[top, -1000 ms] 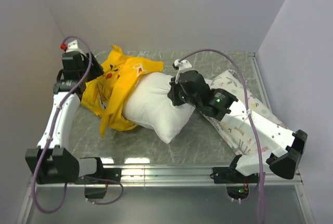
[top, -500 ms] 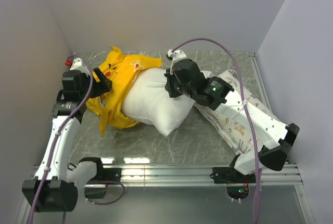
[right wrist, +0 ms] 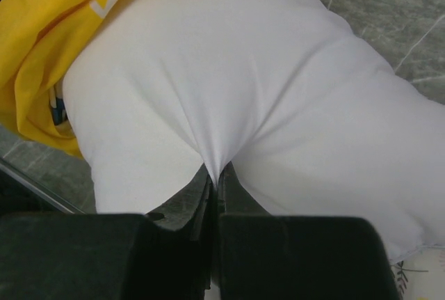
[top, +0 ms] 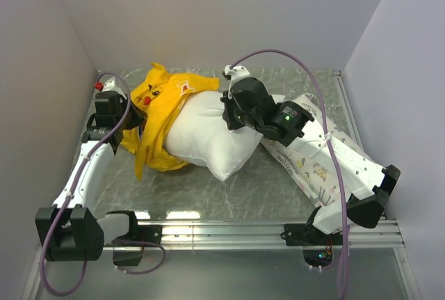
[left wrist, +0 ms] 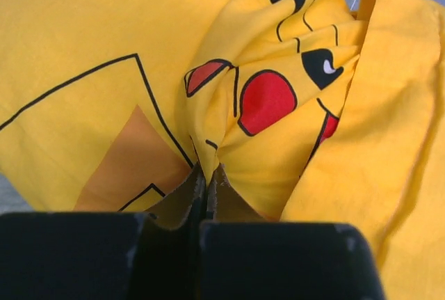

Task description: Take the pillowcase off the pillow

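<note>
Left hand (left wrist: 206,178) is pinching the pillowcase (left wrist: 90,28) (crumpled) near the left edge of the table (top: 268,182). Right hand (right wrist: 216,175) is pinching the pillow (right wrist: 208,70).

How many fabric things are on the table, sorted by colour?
Yellow: 1, the pillowcase.
Plain white: 1, the pillow.
White with small prints: 1, the printed textile.
Total: 3.

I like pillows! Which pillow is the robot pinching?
The plain white pillow in the middle; the right end effector pinches its cloth. The flat textile has little prints.
</note>
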Action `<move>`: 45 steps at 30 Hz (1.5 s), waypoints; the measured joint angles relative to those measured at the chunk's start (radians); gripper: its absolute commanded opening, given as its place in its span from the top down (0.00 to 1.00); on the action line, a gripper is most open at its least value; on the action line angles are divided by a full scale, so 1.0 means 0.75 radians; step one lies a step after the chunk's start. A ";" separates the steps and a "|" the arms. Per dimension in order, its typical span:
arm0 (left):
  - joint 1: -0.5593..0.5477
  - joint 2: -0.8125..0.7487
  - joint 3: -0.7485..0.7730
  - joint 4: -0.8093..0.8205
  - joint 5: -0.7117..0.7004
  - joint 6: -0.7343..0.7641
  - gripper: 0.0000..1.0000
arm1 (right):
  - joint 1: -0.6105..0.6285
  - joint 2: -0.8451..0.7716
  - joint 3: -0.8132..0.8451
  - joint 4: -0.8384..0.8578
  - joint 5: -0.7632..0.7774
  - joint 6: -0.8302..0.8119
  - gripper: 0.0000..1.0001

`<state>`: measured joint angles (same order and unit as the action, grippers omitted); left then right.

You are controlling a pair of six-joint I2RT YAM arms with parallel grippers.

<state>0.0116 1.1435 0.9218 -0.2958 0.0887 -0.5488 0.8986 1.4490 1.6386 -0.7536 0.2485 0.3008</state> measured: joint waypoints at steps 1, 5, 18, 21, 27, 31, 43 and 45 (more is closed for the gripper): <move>0.001 0.021 0.013 -0.003 -0.003 0.004 1.00 | 0.000 0.002 0.006 -0.008 0.001 -0.002 1.00; 0.043 0.083 0.105 -0.034 0.001 0.007 1.00 | -0.002 0.007 0.045 -0.026 0.008 -0.010 1.00; 0.282 0.207 0.472 -0.190 -0.164 0.018 1.00 | -0.100 -0.117 0.060 -0.007 -0.068 -0.006 1.00; 0.282 0.241 0.483 -0.189 -0.151 0.018 1.00 | -0.116 -0.178 0.011 0.019 -0.111 0.006 1.00; 0.290 0.266 0.394 -0.157 -0.102 0.031 0.99 | 0.005 -0.260 -0.297 0.151 -0.142 0.040 1.00; 0.289 0.261 0.325 -0.151 -0.095 0.055 0.99 | 0.095 -0.249 -0.564 0.268 -0.161 0.064 1.00; 0.128 0.209 0.587 -0.241 -0.180 0.203 0.26 | 0.341 -0.205 -1.056 0.741 -0.227 0.135 1.00; 0.002 0.209 0.684 -0.240 -0.213 0.241 0.23 | 0.370 -0.167 -1.085 0.810 -0.228 0.161 1.00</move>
<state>0.0132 1.3003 1.4349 -0.4755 -0.0708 -0.3679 1.1759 1.3239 0.8249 -0.1463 0.0776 0.4217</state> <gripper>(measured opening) 0.750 0.027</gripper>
